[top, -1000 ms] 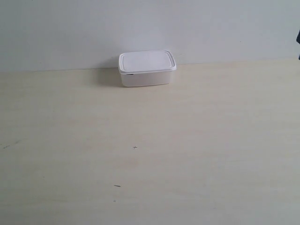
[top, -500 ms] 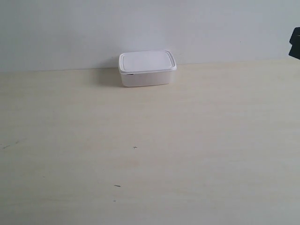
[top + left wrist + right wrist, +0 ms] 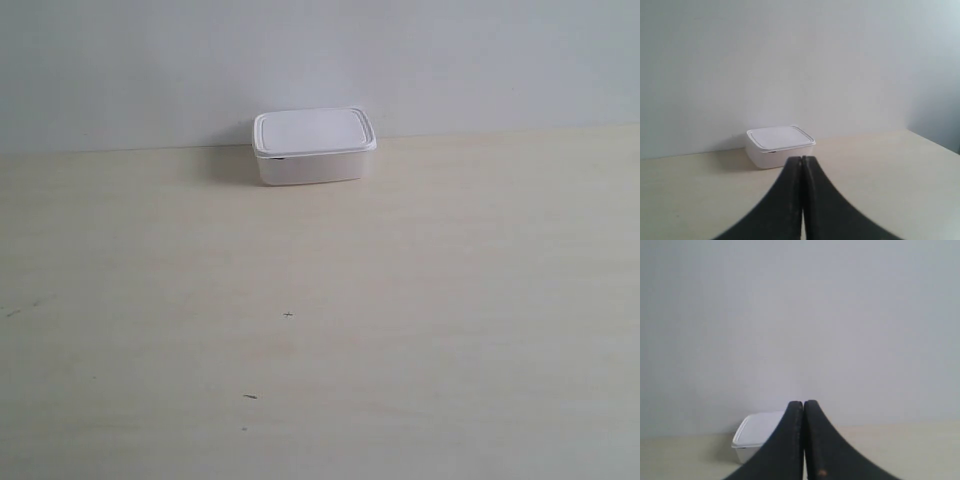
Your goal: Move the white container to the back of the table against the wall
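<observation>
1. The white container [image 3: 313, 146] is seen upright on the table [image 3: 400, 300], at its far edge. Its lid [image 3: 312, 130] is snapped on and its rear is set against the foot of the wall [image 3: 300, 60].
2. No shift of the container is found against the pictures taken one second and half a second ago: the same spot and the same slight turn are kept.
3. A dark shape was seen at the exterior view's right edge, small a second ago and larger half a second ago. It has since gone out of that view.
4. The left gripper [image 3: 802, 159] is shown clenched, its two black fingers [image 3: 785, 200] pressed together with nothing held between them. The container [image 3: 780, 146] lies beyond the tips, well apart from them.
5. The right gripper [image 3: 804, 402] is likewise closed on nothing. The container [image 3: 752, 440] is seen far off at the wall, partly hidden behind one finger [image 3: 782, 450].
6. Two dark specks [image 3: 288, 315] on the nearer part of the table are found where they were before.
</observation>
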Robot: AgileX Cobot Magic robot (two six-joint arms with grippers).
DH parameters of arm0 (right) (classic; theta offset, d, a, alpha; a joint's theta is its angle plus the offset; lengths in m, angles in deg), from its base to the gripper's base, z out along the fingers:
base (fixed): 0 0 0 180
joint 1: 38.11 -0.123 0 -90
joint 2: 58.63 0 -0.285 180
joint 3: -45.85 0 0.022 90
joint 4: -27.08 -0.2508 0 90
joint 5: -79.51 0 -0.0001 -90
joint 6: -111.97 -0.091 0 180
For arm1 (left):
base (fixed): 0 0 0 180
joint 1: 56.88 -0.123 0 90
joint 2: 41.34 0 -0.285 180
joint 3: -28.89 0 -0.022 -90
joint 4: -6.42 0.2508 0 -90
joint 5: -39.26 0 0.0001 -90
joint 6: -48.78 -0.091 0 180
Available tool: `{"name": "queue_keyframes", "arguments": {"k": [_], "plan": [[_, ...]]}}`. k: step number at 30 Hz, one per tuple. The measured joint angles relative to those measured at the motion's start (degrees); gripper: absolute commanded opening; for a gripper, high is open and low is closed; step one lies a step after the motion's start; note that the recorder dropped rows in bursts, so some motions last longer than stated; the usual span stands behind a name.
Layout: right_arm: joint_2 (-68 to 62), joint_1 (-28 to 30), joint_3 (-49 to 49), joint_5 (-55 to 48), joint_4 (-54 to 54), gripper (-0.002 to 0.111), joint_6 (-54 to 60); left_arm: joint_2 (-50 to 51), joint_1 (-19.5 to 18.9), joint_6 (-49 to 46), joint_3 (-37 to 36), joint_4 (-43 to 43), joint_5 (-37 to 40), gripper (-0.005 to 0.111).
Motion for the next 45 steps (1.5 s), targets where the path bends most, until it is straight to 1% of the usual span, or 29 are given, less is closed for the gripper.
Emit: {"name": "queue_keyframes", "arguments": {"k": [4, 7, 9, 15, 18, 23, 26, 30, 32, 38, 45], "plan": [[5.8, 0.0, 5.9, 3.5, 1.9, 0.0, -0.1, 0.0, 0.0, 2.1, -1.6, 0.0, -5.4, 0.0], [9.8, 0.0, 12.0, 3.8, 3.8, 0.0, -0.1, 0.0, 0.0, 2.5, -4.1, 0.0, -11.0, 0.0], [12.4, 0.0, 15.7, 3.8, 4.6, 0.0, -0.1, 0.0, 0.0, 2.5, -5.7, 0.0, -12.5, 0.0], [20.4, 0.0, 24.9, 3.6, 8.4, 0.0, -0.1, 0.0, 0.0, 2.7, -10.7, 0.0, -13.8, 0.0], [23.5, 0.0, 25.6, 1.3, 11.1, 0.0, -0.1, 0.0, 0.0, 2.7, -13.2, 1.4, -14.5, 0.0], [25.2, 0.0, 25.6, -0.8, 12.1, 0.0, -0.1, 0.0, 0.0, 2.7, -13.5, 6.2, -14.5, 0.0], [25.2, 0.0, 25.6, -3.9, 13.2, 0.0, -0.1, 0.0, 0.0, 2.7, -13.5, 10.2, -12.4, 0.0], [25.2, 0.0, 25.6, -12.3, 15.3, 0.0, -0.1, 0.0, 0.0, 2.7, -13.5, 14.6, -5.3, 0.0], [25.2, 0.0, 25.6, -14.8, 15.6, 0.0, -0.1, 0.0, 0.0, 2.7, -13.5, 15.5, -2.1, 0.0], [25.2, 0.0, 25.6, -16.7, 15.7, 0.0, -0.1, 0.0, 0.0, 5.3, -13.7, 16.3, 4.0, 0.0], [25.2, 0.0, 25.6, -16.8, 15.7, 0.0, -0.1, 0.0, 0.0, 7.2, -13.7, 16.6, 5.5, 0.0]]}}
